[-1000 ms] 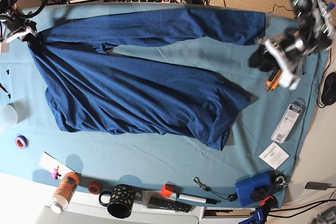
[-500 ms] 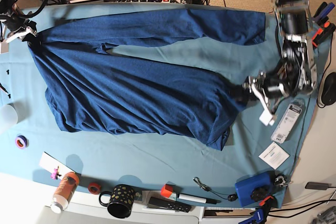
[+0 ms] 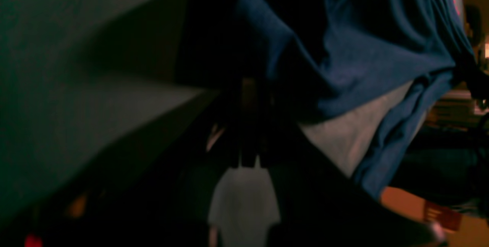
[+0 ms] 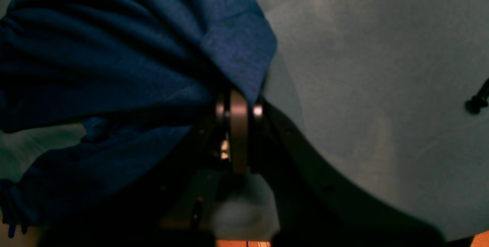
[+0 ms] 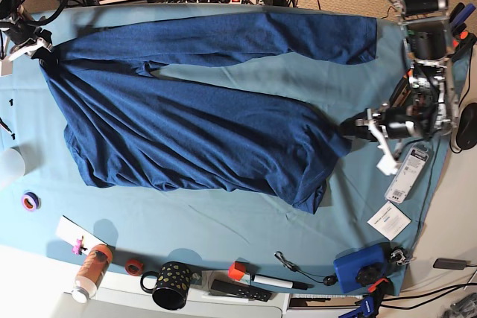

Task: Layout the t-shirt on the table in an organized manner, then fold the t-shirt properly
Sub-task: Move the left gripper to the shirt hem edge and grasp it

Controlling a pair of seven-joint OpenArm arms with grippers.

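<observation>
Navy heathered fabric — the t-shirt (image 5: 194, 121) — is spread across the teal table (image 5: 223, 221). Its left corner is pinched by the right gripper (image 5: 33, 44), its right edge by the left gripper (image 5: 356, 127) — both pressed together. No writing can be read.

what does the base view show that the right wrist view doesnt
Only the base view shows the whole t-shirt spread out, the left gripper at its edge, and the black mug. Only the right wrist view shows the right gripper shut on a fold up close. Both show the shirt on the teal table.
</observation>
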